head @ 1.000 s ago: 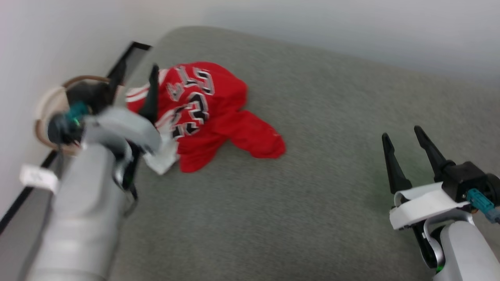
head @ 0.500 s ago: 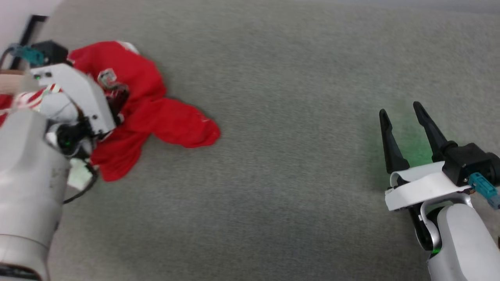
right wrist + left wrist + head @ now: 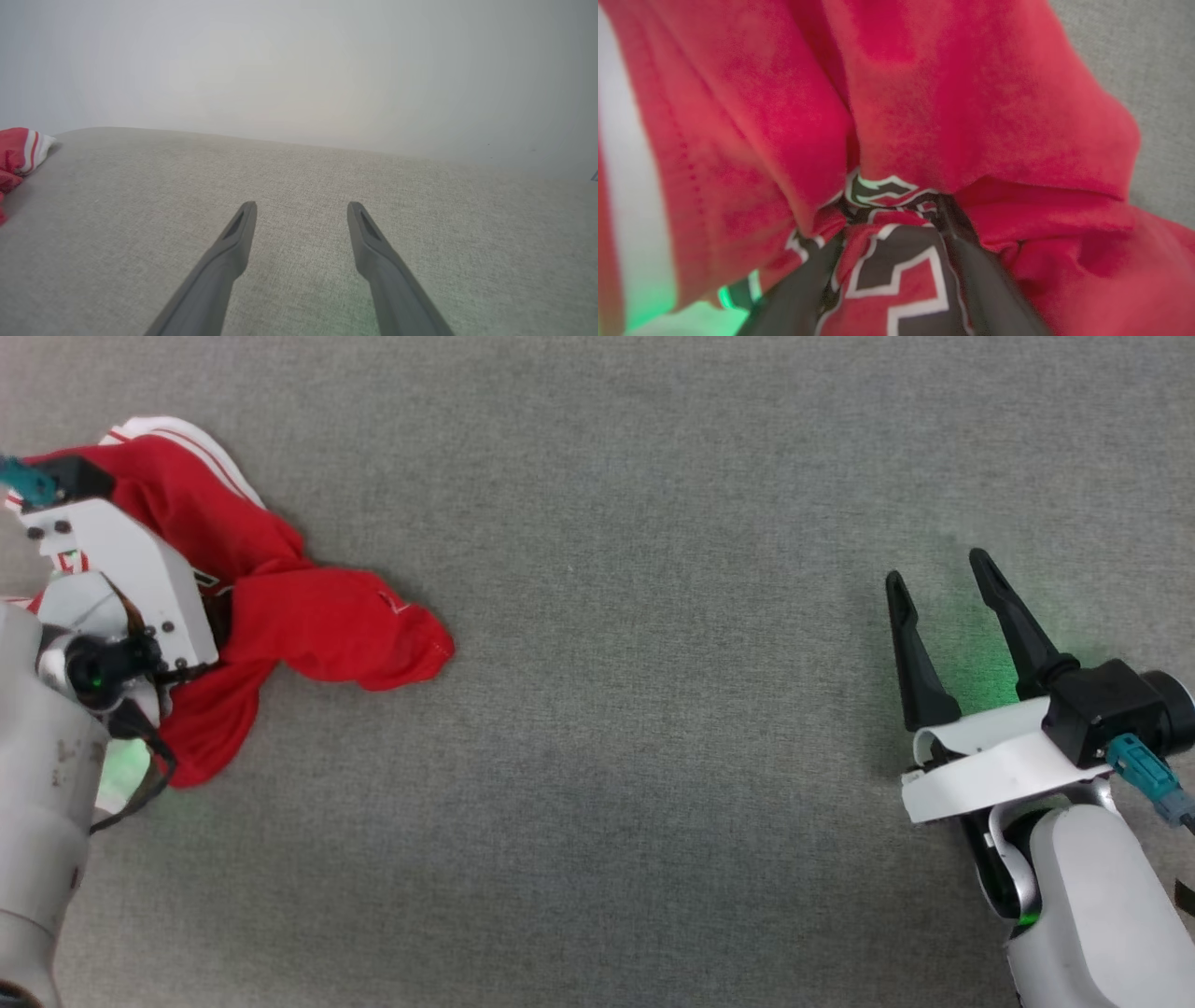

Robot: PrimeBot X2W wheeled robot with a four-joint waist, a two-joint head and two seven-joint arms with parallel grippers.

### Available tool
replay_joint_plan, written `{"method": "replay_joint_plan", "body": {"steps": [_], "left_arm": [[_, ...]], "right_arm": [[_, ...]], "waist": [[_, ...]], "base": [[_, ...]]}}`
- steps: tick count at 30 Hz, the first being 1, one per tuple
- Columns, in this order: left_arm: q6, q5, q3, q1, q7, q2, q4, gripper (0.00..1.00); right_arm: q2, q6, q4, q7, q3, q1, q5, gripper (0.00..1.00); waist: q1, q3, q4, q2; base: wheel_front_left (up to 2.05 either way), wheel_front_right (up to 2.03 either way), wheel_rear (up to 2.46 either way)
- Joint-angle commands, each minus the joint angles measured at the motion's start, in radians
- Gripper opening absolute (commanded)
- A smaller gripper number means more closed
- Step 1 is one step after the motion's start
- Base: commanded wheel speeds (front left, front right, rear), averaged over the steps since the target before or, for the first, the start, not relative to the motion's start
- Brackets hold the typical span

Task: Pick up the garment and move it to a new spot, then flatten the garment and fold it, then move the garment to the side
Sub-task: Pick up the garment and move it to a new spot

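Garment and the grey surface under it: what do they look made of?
Garment: soft matte fabric, likely a knit or light fleece. It bunches in rounded folds and looks slightly fuzzy up close. Its black, white-outlined lettering looks printed or sewn on; can't tell which. Surface: grey woven upholstery-type cloth, matte, fine weave grain visible, probably padded given its rounded far edge.

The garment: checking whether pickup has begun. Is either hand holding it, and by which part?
Nothing gripped yet: the left hand, fingers open, straddles the garment at its black lettering; the right hand is empty.
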Motion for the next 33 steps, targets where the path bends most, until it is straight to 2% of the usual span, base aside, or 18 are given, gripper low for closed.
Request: {"method": "replay_joint_plan", "body": {"steps": [1,2,4,12,16,20,24,25,27,33], "left_arm": [[-0.001,-0.012,-0.039,0.1,-0.018,-0.081,0.037,0.18],[-0.001,-0.017,-0.046,0.106,-0.025,-0.08,0.032,0.0],[-0.002,-0.025,-0.053,0.109,-0.07,-0.066,0.01,0.0],[-0.001,0.031,-0.119,0.069,-0.361,0.053,-0.086,0.0],[-0.001,0.014,-0.175,0.058,-0.453,0.067,-0.18,0.0],[-0.001,-0.043,-0.238,0.047,-0.485,0.082,-0.337,0.0],[-0.001,-0.12,-0.298,0.032,-0.469,0.093,-0.53,0.0],[-0.001,-0.12,-0.298,0.032,-0.469,0.093,-0.53,0.0],[-0.001,-0.149,-0.319,0.021,-0.458,0.097,-0.614,0.0],[-0.002,-0.187,-0.412,-0.026,-0.41,0.03,-0.765,0.0]], "right_arm": [[0.007,-0.001,-0.006,-0.001,0.008,-0.018,0.003,1.0],[0.01,-0.001,-0.006,-0.001,0.01,-0.015,0.006,1.0],[0.015,-0.001,-0.004,-0.001,0.014,-0.006,0.01,1.0],[0.03,-0.001,0.02,-0.001,0.017,0.039,0.037,1.0],[0.041,-0.001,0.024,-0.001,0.003,0.071,0.055,1.0],[0.05,-0.001,0.019,-0.001,-0.016,0.1,0.066,1.0],[0.056,-0.001,0.008,-0.001,-0.037,0.122,0.076,1.0],[0.056,-0.001,0.008,-0.001,-0.037,0.122,0.076,1.0],[0.06,-0.001,-0.001,-0.001,-0.045,0.128,0.082,1.0],[0.067,-0.001,-0.038,-0.001,-0.089,0.129,0.113,1.0]], "waist": [[0.0,-0.009,-0.008,0.0],[0.0,-0.018,-0.008,0.0],[0.0,-0.04,-0.006,0.0],[0.0,-0.172,0.003,0.0],[0.0,-0.234,0.0,0.0],[0.0,-0.266,-0.011,0.0],[0.0,-0.273,-0.043,0.0],[0.0,-0.273,-0.043,0.0],[0.0,-0.267,-0.068,0.0],[0.0,-0.231,-0.172,0.0]], "base": [[0.0,0.0,0.0],[0.0,0.0,0.0],[0.0,0.0,0.0],[0.0,0.0,0.0],[0.0,0.0,0.0],[0.0,0.0,0.0],[0.0,0.0,0.0],[0.0,0.0,0.0],[0.0,0.0,0.0],[0.0,0.0,0.0]]}}
